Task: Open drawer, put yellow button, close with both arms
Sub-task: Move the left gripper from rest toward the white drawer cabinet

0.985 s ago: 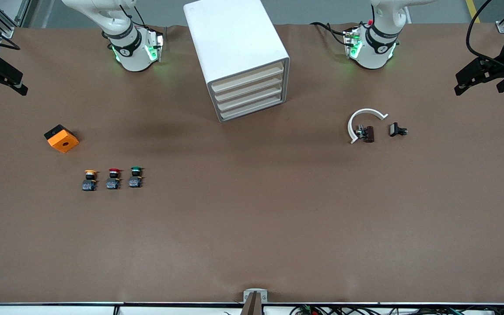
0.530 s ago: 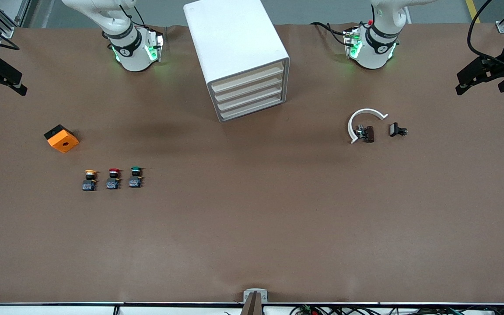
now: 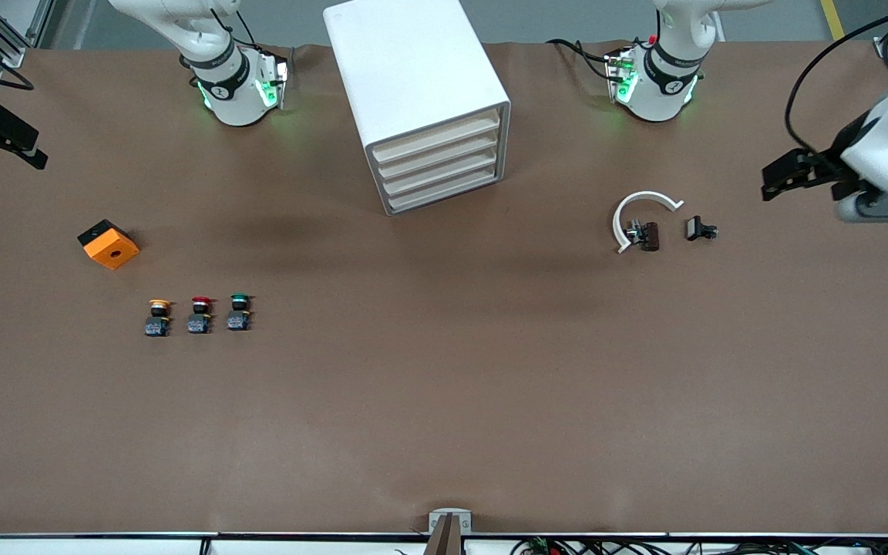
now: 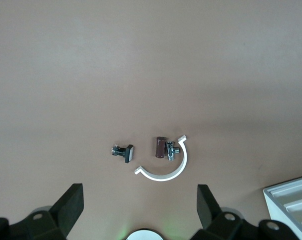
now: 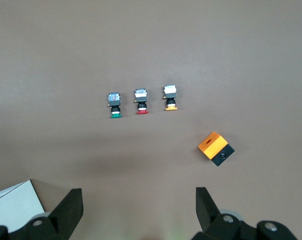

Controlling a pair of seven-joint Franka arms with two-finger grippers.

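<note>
The white cabinet [image 3: 421, 85] stands between the two arm bases, and its uppermost drawer [image 3: 435, 139] is shut like the three below it. The yellow button [image 3: 157, 316] stands on the table toward the right arm's end, beside the red [image 3: 199, 314] and green [image 3: 239, 311] buttons; it also shows in the right wrist view [image 5: 170, 97]. My left gripper [image 3: 785, 176] is open and empty, in the air over the left arm's end of the table [image 4: 140, 212]. My right gripper [image 3: 1, 137] is open and empty over the right arm's end [image 5: 139, 212].
An orange and black box [image 3: 109, 243] lies farther from the front camera than the buttons. A white C-shaped piece [image 3: 642, 210], a brown part [image 3: 648, 236] and a small black part [image 3: 700, 229] lie toward the left arm's end. A cabinet corner [image 4: 290, 200] shows in the left wrist view.
My left arm has swung in from the table's edge toward the small parts, with more of it now in view. The right arm has barely moved. Nothing on the table has moved.
</note>
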